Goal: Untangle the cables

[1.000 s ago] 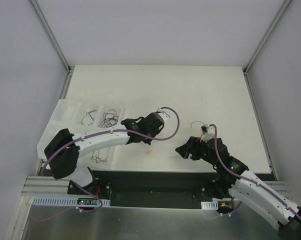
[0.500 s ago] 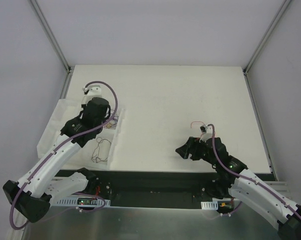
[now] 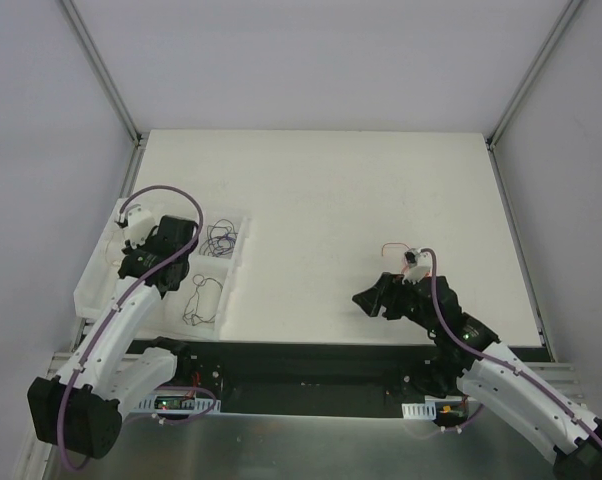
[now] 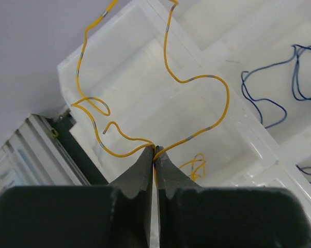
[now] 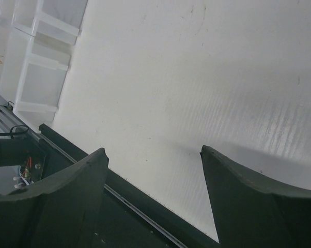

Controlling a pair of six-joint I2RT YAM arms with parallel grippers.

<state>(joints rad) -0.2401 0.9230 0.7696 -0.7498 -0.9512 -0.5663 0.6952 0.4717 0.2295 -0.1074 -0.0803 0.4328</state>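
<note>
Where the table (image 5: pixel 197 77) meets its dark near edge, the right gripper (image 5: pixel 153 151) hangs over the matte white, faintly ribbed surface, its two dark fingers spread wide with nothing between them. On the left sits a translucent plastic tray (image 4: pixel 109 39) divided into rectangular compartments. Its nearest visible compartment holds a thin black wire (image 3: pixel 203 298) lying in loose loops. Above a compartment at the tray's outer side, the left gripper (image 4: pixel 155 150) has its fingers pressed together on a hair-thin yellow wire (image 4: pixel 228 101), which springs up from the tips in irregular curls marked with short grey bands. One compartment farther on, purple-blue wires (image 3: pixel 219 237) lie in a loose curl. A small red wire (image 3: pixel 393 247) rests on the bare table just beyond the right arm.
</note>
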